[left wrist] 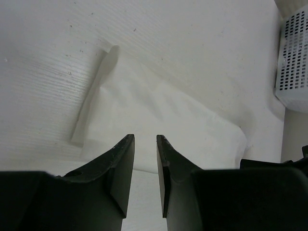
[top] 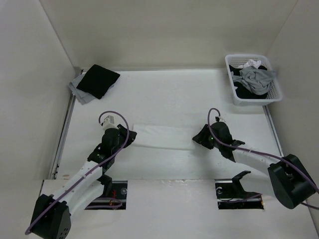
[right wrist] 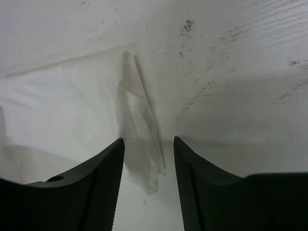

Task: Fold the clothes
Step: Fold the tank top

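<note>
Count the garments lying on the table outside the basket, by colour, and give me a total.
White: 1, the white top
Black: 1, the black garment
Grey: 1, the grey garment under the black one
Total: 3

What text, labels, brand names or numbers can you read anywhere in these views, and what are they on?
No readable text in any view.
The white top, black garment, basket and table show no print or labels.
The cutouts by the arm bases hold small red marks, too small to read.
</note>
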You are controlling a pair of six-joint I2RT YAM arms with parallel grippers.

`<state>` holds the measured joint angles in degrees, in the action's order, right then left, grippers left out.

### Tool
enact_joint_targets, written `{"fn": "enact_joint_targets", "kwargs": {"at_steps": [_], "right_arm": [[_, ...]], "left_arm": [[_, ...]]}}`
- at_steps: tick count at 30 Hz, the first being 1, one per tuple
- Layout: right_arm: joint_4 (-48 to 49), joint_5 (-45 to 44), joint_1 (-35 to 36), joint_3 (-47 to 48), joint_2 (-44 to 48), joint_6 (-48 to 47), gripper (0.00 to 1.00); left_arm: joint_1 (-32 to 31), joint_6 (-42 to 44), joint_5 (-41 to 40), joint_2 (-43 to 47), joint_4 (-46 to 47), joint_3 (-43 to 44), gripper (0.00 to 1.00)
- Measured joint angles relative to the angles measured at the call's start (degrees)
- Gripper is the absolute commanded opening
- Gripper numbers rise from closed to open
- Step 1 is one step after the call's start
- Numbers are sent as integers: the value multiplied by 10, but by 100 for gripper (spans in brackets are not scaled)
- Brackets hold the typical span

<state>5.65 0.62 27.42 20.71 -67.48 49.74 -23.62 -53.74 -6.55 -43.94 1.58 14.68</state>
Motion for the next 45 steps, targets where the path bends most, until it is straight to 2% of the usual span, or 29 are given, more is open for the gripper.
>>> {"fn": "enact_joint_targets", "kwargs": {"at_steps": [4,11,23,24,28,34,38,45], "right_arm": [[26,14,-12,-18,10,7,51],[18,22,-50,-45,123,8,61],[45,84,-41,-12,-21,-9,57],[54,90,-41,-10,-31,-9,55],[77,95,-38,-9,-57,0,28],[83,92,-38,-19,-59,16,3],[84,89,-47,-34,-31,22,0],[-22,40,-67,-33,157,8,0]], "left_arm": [[11,0,9,-1,1,0,24],[18,0,19,-6,4,0,24],[19,0,23,-27,21,0,23],[19,0,23,-27,21,0,23],[19,0,25,-27,22,0,23],[19,0,27,-27,25,0,23],[17,0,27,-27,26,0,23],[-24,-3,27,-29,34,1,25]]}}
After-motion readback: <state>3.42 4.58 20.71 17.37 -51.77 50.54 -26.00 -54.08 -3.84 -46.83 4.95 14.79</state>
